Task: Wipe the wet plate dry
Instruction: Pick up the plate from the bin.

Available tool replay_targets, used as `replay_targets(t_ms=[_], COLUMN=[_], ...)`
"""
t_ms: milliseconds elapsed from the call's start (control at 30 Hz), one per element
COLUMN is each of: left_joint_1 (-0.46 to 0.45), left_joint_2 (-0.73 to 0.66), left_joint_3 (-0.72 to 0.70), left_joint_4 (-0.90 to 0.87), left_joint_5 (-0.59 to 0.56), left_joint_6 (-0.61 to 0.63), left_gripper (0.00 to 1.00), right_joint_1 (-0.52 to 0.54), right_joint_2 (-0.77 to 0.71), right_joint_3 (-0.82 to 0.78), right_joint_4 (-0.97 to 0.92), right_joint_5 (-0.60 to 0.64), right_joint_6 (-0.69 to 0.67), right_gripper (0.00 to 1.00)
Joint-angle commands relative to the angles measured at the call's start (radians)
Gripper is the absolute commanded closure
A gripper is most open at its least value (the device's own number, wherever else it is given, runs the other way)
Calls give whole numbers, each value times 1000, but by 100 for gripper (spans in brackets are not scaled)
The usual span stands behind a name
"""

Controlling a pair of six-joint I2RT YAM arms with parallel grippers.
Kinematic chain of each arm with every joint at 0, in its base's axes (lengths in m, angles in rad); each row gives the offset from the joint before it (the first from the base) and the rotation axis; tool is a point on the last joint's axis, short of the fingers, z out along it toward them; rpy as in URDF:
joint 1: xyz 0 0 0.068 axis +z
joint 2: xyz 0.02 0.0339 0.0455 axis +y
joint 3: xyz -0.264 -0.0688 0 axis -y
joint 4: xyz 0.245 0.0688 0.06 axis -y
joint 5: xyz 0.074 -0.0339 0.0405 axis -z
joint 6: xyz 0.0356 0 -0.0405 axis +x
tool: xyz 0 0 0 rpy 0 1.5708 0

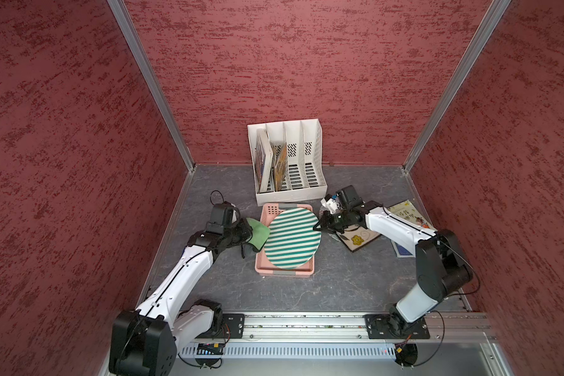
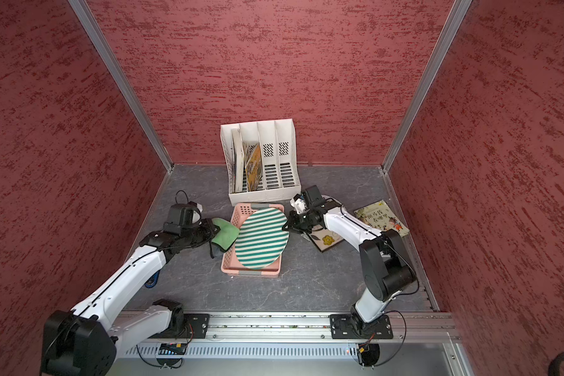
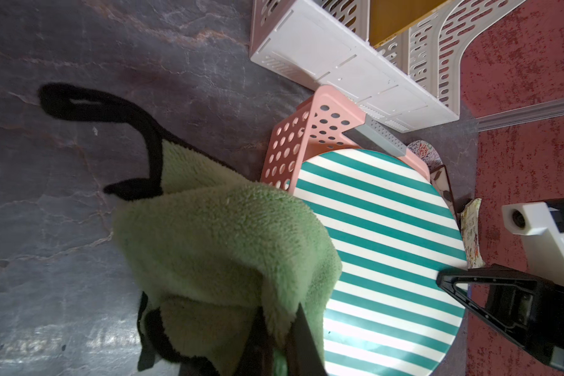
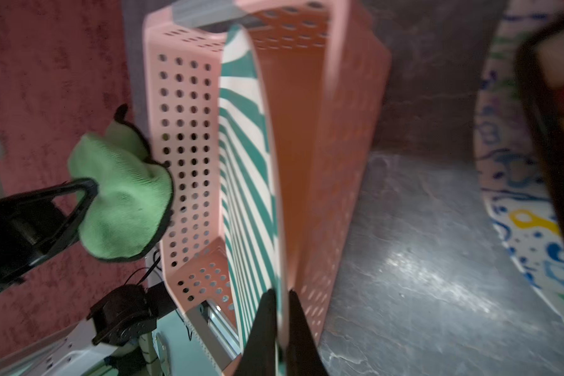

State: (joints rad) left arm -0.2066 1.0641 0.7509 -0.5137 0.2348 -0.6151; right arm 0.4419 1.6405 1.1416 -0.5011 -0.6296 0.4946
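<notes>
The striped plate (image 1: 293, 239) is seen in the pink basket (image 1: 267, 271) at the middle of the grey worktop (image 1: 339, 286). It lies tilted rather than flat, with its right edge raised above the basket's right wall and its left side down inside. The green and white stripes face upward in both top views.

The right gripper (image 4: 280, 298) is closed on the plate's raised rim. In the right wrist view one finger is seen on each face of the edge, though that picture is blurred.

The left gripper (image 3: 280, 328) is clamped on a green cloth (image 1: 258, 231) with black trim. The cloth is bunched at the fingers and hangs just beside the basket's left wall, next to the plate's left edge. Whether it touches the plate cannot be told, since the left wrist view only shows it overlapping the stripes. A black loop of the trim (image 3: 79, 104) is seen trailing away from the bunch.

A white file rack (image 1: 290, 195) stands behind the basket, close to its far end, with books (image 1: 264, 156) in its leftmost slots. Under and beside the right arm a flower-printed book (image 1: 358, 241) and a picture book (image 1: 407, 213) are found on the worktop, and a second, patterned plate (image 4: 518, 195) lies there as well.
</notes>
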Motion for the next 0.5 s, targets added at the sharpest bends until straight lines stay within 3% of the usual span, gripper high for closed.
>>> replay_targets(t_ms=[0, 133, 233, 333, 467], left_joint_1=[13, 18, 1, -102, -275], left_joint_2=[-40, -62, -60, -29, 100], left_joint_3=[82, 211, 323, 422, 543], left_joint_4=[-33, -125, -133, -20, 32], left_joint_5=[6, -12, 37, 89, 39], left_joint_6=[23, 60, 43, -42, -74], left_gripper=[100, 100, 100, 100, 100], right_joint_1=[8, 7, 8, 8, 10], right_joint_2=[-44, -90, -126, -156, -178], right_joint_3=[28, 71, 120, 166, 196], right_joint_4=[-48, -60, -13, 120, 318], right_joint_5=[85, 72, 27, -23, -47], right_joint_6=[-38, -35, 15, 159, 369], right_gripper=[100, 100, 100, 100, 100])
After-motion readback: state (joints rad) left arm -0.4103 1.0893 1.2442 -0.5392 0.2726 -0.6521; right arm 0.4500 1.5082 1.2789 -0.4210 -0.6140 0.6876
